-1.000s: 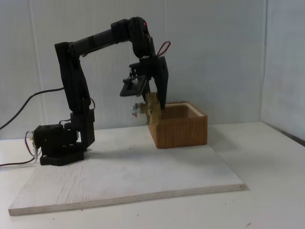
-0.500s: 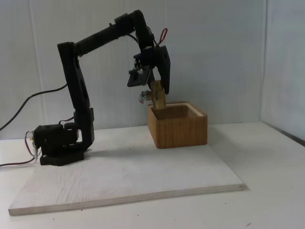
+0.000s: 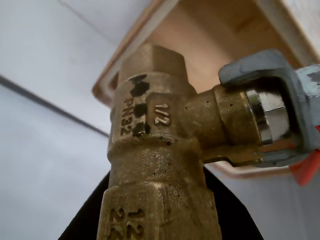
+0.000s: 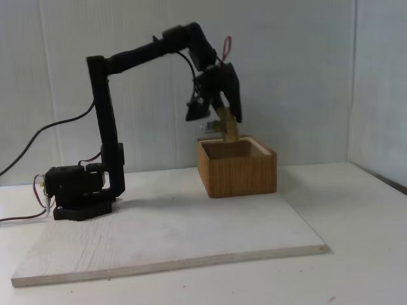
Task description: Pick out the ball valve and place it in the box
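The jaws (image 4: pixel 227 130) are gripping the valve (image 4: pixel 226 130) and hanging it over the box (image 4: pixel 236 168), just above the rim near the box's left wall as the fixed view shows it. They are closed hard on the brass body, with no gap showing between the black fingers and the metal.

In the wrist view the valve (image 3: pixel 160 160) is running from 6 o'clock up toward 12, its long axis pointing away from the camera and down toward the box (image 3: pixel 220 30), whose open inside is lying up and to the right of the valve's far end. The stem is sticking out toward 3 o'clock, where the grey lever base and a bit of red handle (image 3: pixel 305 172) are showing.

In the fixed view the valve is tilting slightly, its lower end at about 5 o'clock from the wrist and already over the opening rather than over the desk (image 4: pixel 356 216).

The coming move seems to turn on that one relation: the valve's lower end is already over the opening, so a short descent or a simple release should probably land it inside, though the closeness to the left wall could let the lever catch the rim.
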Controlling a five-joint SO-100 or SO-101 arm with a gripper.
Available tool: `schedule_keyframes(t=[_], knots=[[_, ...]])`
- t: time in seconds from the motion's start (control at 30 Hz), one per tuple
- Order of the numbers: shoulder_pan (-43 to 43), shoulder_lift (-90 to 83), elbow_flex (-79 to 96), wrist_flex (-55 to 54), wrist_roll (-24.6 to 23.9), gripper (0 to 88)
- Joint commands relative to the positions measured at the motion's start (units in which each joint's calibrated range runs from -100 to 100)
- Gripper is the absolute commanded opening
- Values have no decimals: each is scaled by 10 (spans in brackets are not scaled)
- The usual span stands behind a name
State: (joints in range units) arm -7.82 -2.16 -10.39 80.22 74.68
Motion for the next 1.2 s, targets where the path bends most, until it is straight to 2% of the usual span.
schedule_keyframes(t=[0.0, 0.4, 0.73, 1.17], knots=[[-13, 14, -60, -27, -28, 15], [-80, 85, -111, -31, -98, 15], [-77, 135, -108, -28, -135, 15], [-105, 136, -54, -41, -137, 15]])
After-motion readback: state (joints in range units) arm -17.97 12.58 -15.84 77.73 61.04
